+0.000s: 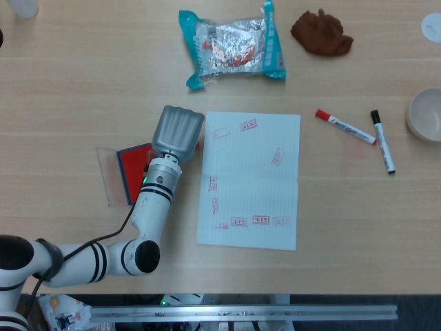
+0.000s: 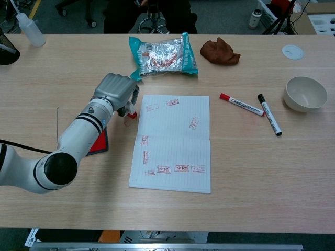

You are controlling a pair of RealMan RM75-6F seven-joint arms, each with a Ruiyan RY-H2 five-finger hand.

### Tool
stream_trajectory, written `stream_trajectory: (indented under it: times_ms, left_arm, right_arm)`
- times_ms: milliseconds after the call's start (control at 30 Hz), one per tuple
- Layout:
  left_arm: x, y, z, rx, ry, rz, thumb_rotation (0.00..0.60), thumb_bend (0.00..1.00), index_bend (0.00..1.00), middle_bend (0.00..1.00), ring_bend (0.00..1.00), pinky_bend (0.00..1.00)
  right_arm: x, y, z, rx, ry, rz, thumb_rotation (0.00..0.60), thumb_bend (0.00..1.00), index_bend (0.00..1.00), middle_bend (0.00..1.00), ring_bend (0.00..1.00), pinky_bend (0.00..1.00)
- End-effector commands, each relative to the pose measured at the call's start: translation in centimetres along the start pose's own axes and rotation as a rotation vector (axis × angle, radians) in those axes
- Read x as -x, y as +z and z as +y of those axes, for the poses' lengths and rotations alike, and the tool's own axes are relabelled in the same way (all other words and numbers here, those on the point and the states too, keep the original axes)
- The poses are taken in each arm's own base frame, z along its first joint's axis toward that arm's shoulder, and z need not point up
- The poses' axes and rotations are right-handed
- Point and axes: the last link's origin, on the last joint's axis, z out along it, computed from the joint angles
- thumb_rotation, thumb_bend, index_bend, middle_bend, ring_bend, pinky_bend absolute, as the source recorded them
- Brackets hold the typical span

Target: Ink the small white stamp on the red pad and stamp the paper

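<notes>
My left hand [image 1: 178, 131] [image 2: 116, 91] hovers between the red pad and the left edge of the paper, fingers curled downward. It holds the small white stamp [image 2: 130, 112], whose red face shows just below the fingers, slightly above the table; the head view hides the stamp under the hand. The red pad [image 1: 131, 165] [image 2: 97, 143] lies open to the left, partly covered by my forearm. The lined paper [image 1: 251, 179] [image 2: 174, 142] lies in the middle with several red stamp marks on it. My right hand is not in either view.
A clear pad lid [image 1: 107, 176] lies left of the pad. A teal snack bag [image 1: 231, 45] and a brown cloth [image 1: 321, 32] lie at the back. Two markers [image 1: 344, 126] [image 1: 383, 141] and a white bowl [image 2: 305, 94] are to the right.
</notes>
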Motion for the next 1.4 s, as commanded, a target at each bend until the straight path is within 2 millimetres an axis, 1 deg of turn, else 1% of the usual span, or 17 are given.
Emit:
stream_trajectory:
  times_ms: [33,533,800,967,1100,1267,1400]
  left_arm:
    - [0.0,0.0,0.0,0.001,-0.002,0.001,0.6,0.26,0.58,1.0,1.0,1.0]
    - [0.0,0.0,-0.1,0.007,0.003,0.018,0.6,0.26,0.62,1.0,1.0,1.0]
    - [-0.6,-0.3,-0.5,0.021,0.03,0.043,0.6,0.26,0.62,1.0,1.0,1.0]
    - [-1.4,-1.0,-1.7,0.03,0.06,0.078,0.6,0.26,0.62,1.0,1.0,1.0]
    - [-1.9,-1.9,-3.3,0.03,0.086,0.102,0.6,0.26,0.62,1.0,1.0,1.0]
    - [-1.9,-3.9,-5.6,0.032,0.15,0.126,0.6,0.26,0.62,1.0,1.0,1.0]
    - [-1.2,-5.8,-7.3,0.039,0.19,0.12,0.6,0.26,0.62,1.0,1.0,1.0]
  right_arm:
    - [0.0,0.0,0.0,0.0,0.001,0.0,0.6,0.12,0.21,0.32,0.22,0.27]
    - [-0.1,-0.2,0.0,0.001,0.003,0.004,0.6,0.12,0.21,0.32,0.22,0.27]
    - [-0.1,-0.1,0.1,0.001,0.005,0.005,0.6,0.12,0.21,0.32,0.22,0.27]
    - [0.0,0.0,-0.1,-0.004,0.005,0.002,0.6,0.12,0.21,0.32,0.22,0.27]
    - [0.0,0.2,-0.3,-0.012,0.007,0.004,0.6,0.12,0.21,0.32,0.22,0.27]
    - [0.0,0.3,-0.5,-0.022,0.008,0.0,0.6,0.12,0.21,0.32,0.22,0.27]
    - [0.1,0.3,-0.7,-0.03,0.011,-0.001,0.6,0.12,0.21,0.32,0.22,0.27]
